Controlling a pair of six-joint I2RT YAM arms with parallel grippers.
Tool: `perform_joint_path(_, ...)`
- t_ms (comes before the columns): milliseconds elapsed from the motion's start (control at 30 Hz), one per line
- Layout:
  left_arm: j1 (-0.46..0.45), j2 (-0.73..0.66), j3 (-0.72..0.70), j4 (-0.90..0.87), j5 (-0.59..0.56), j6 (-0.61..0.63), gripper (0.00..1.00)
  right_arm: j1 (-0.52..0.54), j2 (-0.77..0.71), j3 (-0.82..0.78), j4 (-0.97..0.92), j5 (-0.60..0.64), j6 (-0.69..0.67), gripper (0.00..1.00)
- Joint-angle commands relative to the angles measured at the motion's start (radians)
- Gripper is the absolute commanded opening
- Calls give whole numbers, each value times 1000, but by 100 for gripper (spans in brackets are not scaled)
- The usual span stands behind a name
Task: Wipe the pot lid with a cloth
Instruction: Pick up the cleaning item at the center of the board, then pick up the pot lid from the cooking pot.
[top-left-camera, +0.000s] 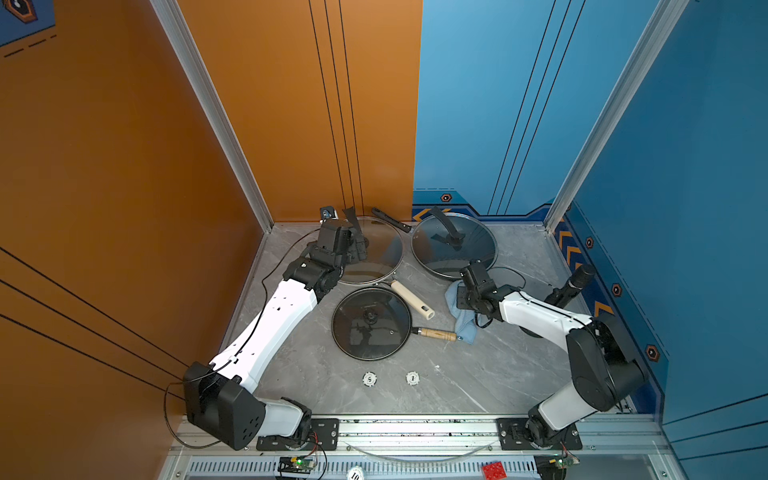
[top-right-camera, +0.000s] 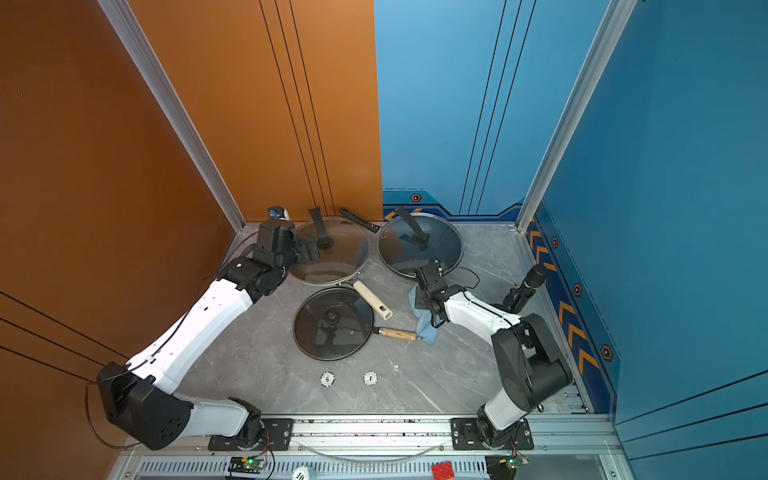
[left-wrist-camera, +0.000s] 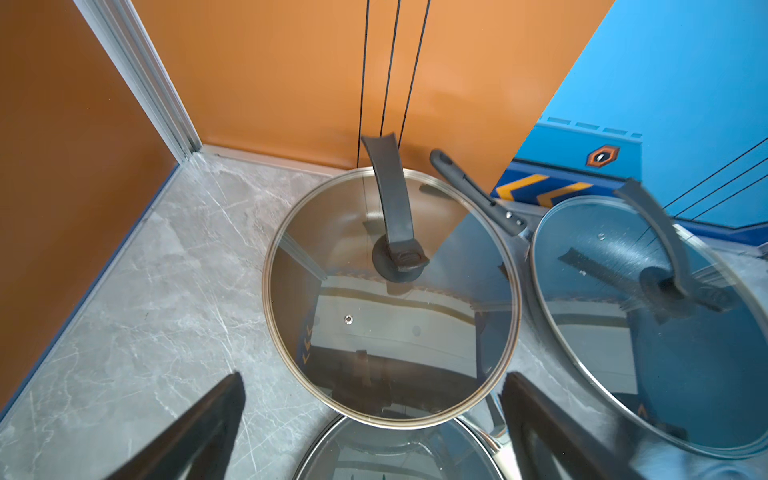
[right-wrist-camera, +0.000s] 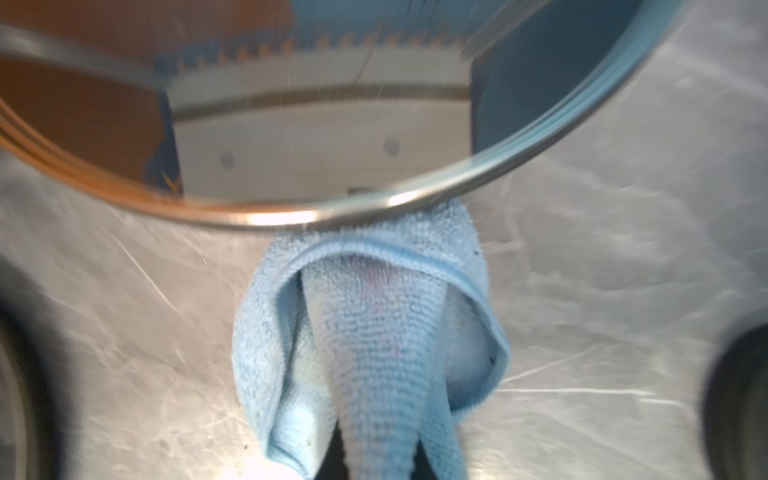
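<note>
The soft light-blue microfibre cloth (right-wrist-camera: 374, 324) lies bunched on the grey stone-look tabletop (top-left-camera: 478, 374), at about 3 o'clock from the middle. The right gripper (right-wrist-camera: 376, 461) is squeezed tight on a fold of it. That fold is drawn up into a little tent shape in the right wrist view. Pinching a fold is probably the easy way to pick up something so floppy.

A big round see-through lid with a curved black handle, the 1 o'clock glass lid (top-left-camera: 453, 245), sits on its pan. The cloth is at that lid's 6 o'clock edge. In the right wrist view the shiny rim crosses the far end of the cloth, but it is hard to tell if they touch.

The left gripper (left-wrist-camera: 374, 378) has its jaws wide apart and holds nothing. It hangs over another round see-through lid with a tall black handle, the 11 o'clock glass lid (left-wrist-camera: 390, 324). It may be there to hold a lid steady during the wiping.

A small dark frying pan with a glass lid and wooden handle (top-left-camera: 372, 324) sits near the middle. The end of its handle reaches the cloth's edge at 3 o'clock.

No lid has been wiped yet, and the pictures do not tell which lid the cloth is meant for.
</note>
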Motion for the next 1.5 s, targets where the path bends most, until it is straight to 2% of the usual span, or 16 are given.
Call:
perform_joint_path(0,22,67,32,-8,37,29,98,-7,-94,55,-67,99,16,1)
perform_joint_path(133,45,181,78,34,43,51,98,-5,-231,94,-88,151,19,0)
perform_joint_path(267,56,297,139,82,-5,68,98,-10,-353,127,-87,159,25,0)
perform_joint_path(400,56,407,194,162,-38,74,100,-12,-423,167,-108,149,28,1)
perform_joint_path(533,47,531,275,207,-66,76,96,-12,-477,182,-109,144,34,1)
perform_joint_path(767,5,701,386,248,-238,95,88,-5,-520,182,-146,198,40,1)
perform_joint_path(833,-6,727,393,294,-268,95,88,-4,-525,181,-150,211,45,1)
perform_joint_path(900,-11,746,385,331,-290,91,79,-4,-526,179,-150,219,48,1)
perform_joint_path(1067,-5,779,375,365,-313,15,72,-3,-512,190,-158,217,51,2)
perform_joint_path(1267,-7,791,327,414,-422,-32,66,-5,-495,202,-162,221,42,2)
perform_joint_path(1467,2,815,309,450,-433,-55,56,-11,-481,216,-167,218,33,3)
